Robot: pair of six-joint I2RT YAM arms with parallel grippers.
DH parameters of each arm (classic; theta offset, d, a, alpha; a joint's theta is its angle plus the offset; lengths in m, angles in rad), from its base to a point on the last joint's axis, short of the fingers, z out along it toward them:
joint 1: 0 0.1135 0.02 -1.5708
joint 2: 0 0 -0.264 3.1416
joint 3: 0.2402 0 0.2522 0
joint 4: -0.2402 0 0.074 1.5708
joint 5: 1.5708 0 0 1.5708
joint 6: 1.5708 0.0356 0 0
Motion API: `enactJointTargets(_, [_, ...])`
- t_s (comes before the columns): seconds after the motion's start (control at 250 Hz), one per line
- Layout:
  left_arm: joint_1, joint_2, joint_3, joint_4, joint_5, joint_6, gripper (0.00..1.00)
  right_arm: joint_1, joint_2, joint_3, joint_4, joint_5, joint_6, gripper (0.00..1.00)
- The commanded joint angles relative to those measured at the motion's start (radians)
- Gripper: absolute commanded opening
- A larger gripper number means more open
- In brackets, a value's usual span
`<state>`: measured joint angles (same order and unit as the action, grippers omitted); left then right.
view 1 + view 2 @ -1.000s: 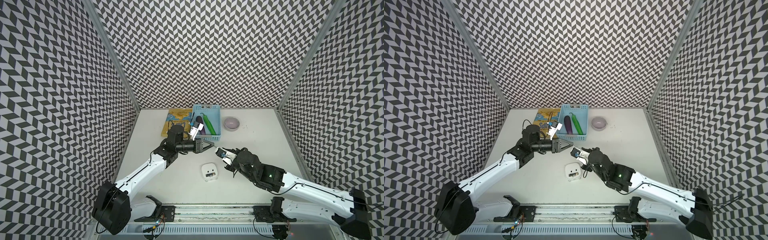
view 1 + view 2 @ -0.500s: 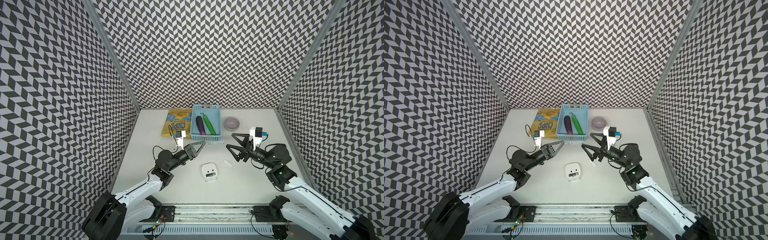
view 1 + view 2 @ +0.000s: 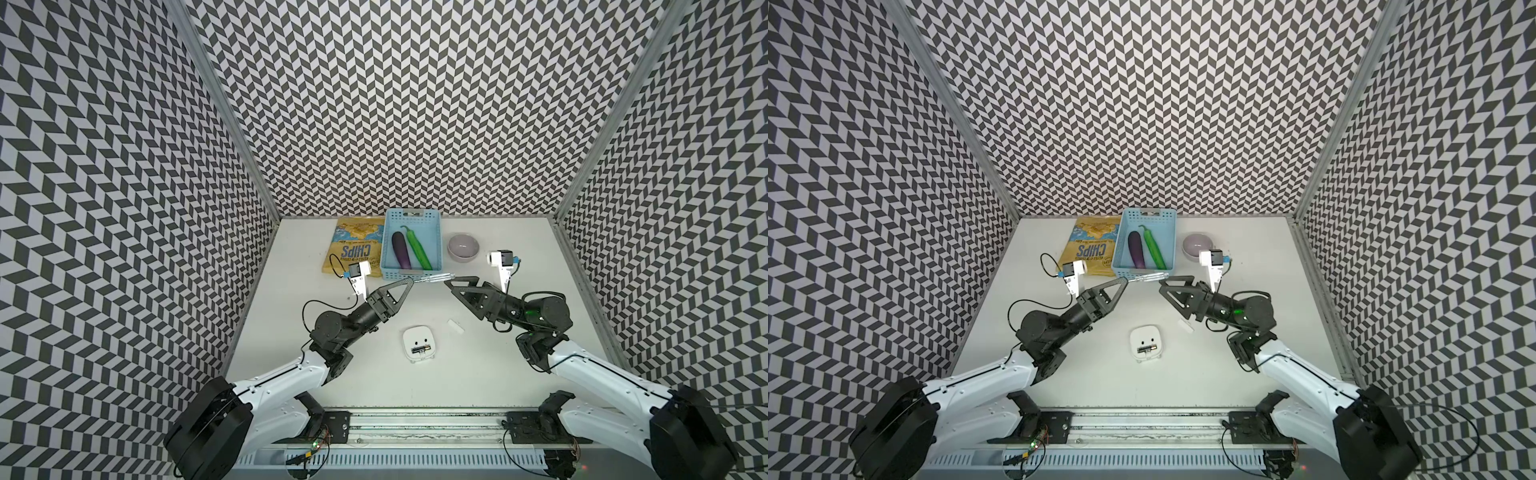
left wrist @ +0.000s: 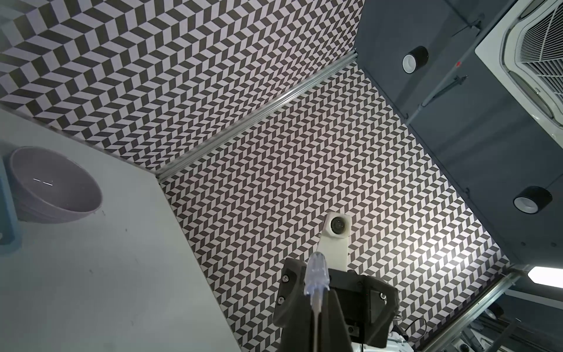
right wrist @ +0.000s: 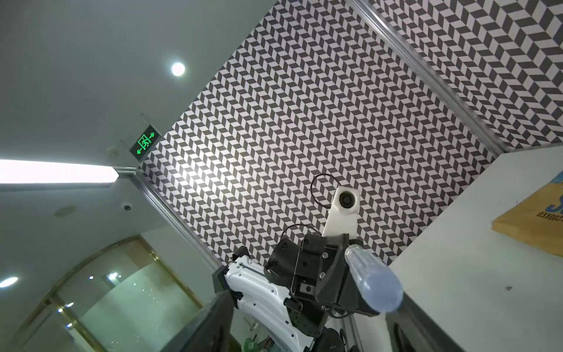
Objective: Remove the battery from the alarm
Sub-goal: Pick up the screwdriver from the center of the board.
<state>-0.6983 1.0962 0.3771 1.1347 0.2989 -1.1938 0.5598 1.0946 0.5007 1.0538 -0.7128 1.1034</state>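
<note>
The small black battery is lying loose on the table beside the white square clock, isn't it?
No. The small black battery sits inside the back of the white rounded-square plastic clock, not loose beside it. Both top views show this.

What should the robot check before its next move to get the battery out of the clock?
1. Battery showing in the alarm's slot: ok.
2. Cover off, lying beside the alarm: ok.
3. Left gripper shut on the screwdriver: ok.
4. Right gripper open near the handle: ok.
5. Handle sitting between the right gripper's jaws: cannot tell.
6. A gripper at the alarm: not ok, both are away from it.
</note>
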Motion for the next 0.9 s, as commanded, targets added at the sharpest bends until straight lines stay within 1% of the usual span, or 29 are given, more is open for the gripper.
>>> enactJointTargets(0.0, [-0.018, 0.006, 0.041, 0.053, 0.000, 0.005, 0.00, 0.008, 0.035, 0.048, 0.066, 0.004, 0.028, 0.76])
enactJointTargets(0.128, [-0.023, 0.011, 0.045, 0.051, -0.001, 0.008, 0.00, 0.028, 0.072, 0.105, 0.042, -0.007, 0.006, 0.65])
enactJointTargets(0.248, [-0.027, 0.019, 0.049, 0.057, 0.002, 0.005, 0.00, 0.048, 0.090, 0.141, -0.018, 0.012, -0.033, 0.61])
enactJointTargets(0.312, [-0.030, 0.020, 0.049, 0.058, -0.001, 0.008, 0.00, 0.053, 0.097, 0.147, -0.018, 0.021, -0.038, 0.56])
enactJointTargets(0.409, [-0.035, 0.026, 0.049, 0.058, -0.003, 0.008, 0.00, 0.069, 0.106, 0.158, -0.031, 0.028, -0.061, 0.53])
enactJointTargets(0.465, [-0.036, 0.032, 0.051, 0.061, -0.003, 0.006, 0.00, 0.082, 0.112, 0.170, -0.052, 0.031, -0.082, 0.50])
enactJointTargets(0.497, [-0.038, 0.037, 0.052, 0.065, -0.001, 0.007, 0.00, 0.087, 0.116, 0.172, -0.055, 0.034, -0.088, 0.46])
enactJointTargets(0.553, [-0.040, 0.042, 0.053, 0.067, -0.001, 0.004, 0.00, 0.089, 0.120, 0.170, -0.051, 0.040, -0.085, 0.37])
enactJointTargets(0.621, [-0.039, 0.042, 0.050, 0.068, -0.001, 0.005, 0.00, 0.086, 0.112, 0.169, -0.063, 0.051, -0.098, 0.22])
enactJointTargets(0.665, [-0.040, 0.037, 0.047, 0.061, -0.003, 0.011, 0.00, 0.084, 0.096, 0.174, -0.116, 0.065, -0.127, 0.13])
enactJointTargets(0.701, [-0.040, 0.032, 0.045, 0.047, -0.004, 0.023, 0.07, 0.079, 0.076, 0.184, -0.177, 0.081, -0.164, 0.06])
enactJointTargets(0.741, [-0.038, 0.018, 0.045, 0.014, -0.002, 0.046, 0.21, 0.074, 0.051, 0.197, -0.263, 0.099, -0.215, 0.00])
enactJointTargets(0.773, [-0.035, 0.001, 0.044, -0.031, -0.005, 0.076, 0.33, 0.067, 0.030, 0.209, -0.343, 0.114, -0.264, 0.00])
enactJointTargets(0.821, [-0.026, -0.035, 0.041, -0.131, -0.011, 0.135, 0.48, 0.046, -0.001, 0.236, -0.469, 0.125, -0.354, 0.00])
enactJointTargets(0.857, [-0.009, -0.074, 0.039, -0.211, -0.011, 0.175, 0.58, 0.029, -0.023, 0.255, -0.558, 0.125, -0.421, 0.00])
enactJointTargets(0.897, [0.017, -0.123, 0.034, -0.300, -0.009, 0.224, 0.65, 0.006, -0.046, 0.274, -0.645, 0.119, -0.499, 0.00])
